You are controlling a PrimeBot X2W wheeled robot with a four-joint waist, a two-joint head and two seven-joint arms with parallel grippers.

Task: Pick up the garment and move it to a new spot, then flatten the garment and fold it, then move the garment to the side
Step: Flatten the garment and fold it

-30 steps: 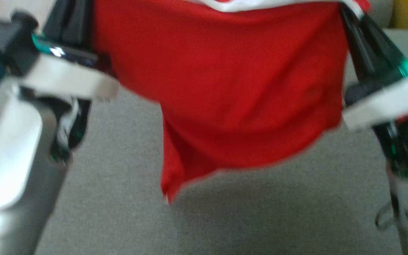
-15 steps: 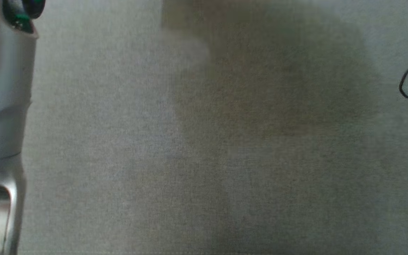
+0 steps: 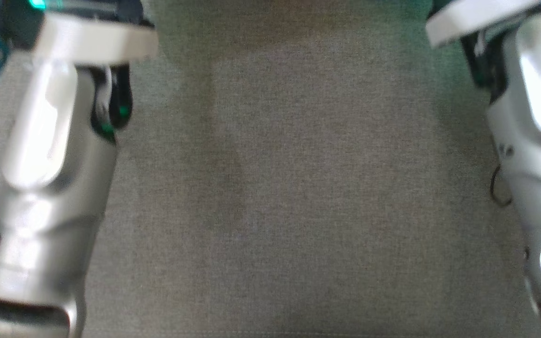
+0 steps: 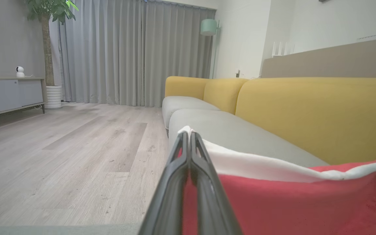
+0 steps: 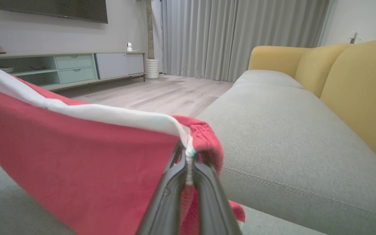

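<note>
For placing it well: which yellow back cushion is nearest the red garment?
The large yellow fabric back cushion just beyond the red-and-white cloth garment; the other two sit farther away.

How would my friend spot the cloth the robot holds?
Find the long sofa with grey seats and yellow backs. Over its seat hangs a red garment, held by the left gripper and right gripper. Its white edge band sets it apart.

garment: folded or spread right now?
Spread, held up: the red garment hangs stretched between left gripper and right gripper, jaws shut on its white edge.

yellow sofa [image 4: 305, 111], grey curtains [image 4: 135, 52], wood floor [image 4: 77, 156]
</note>
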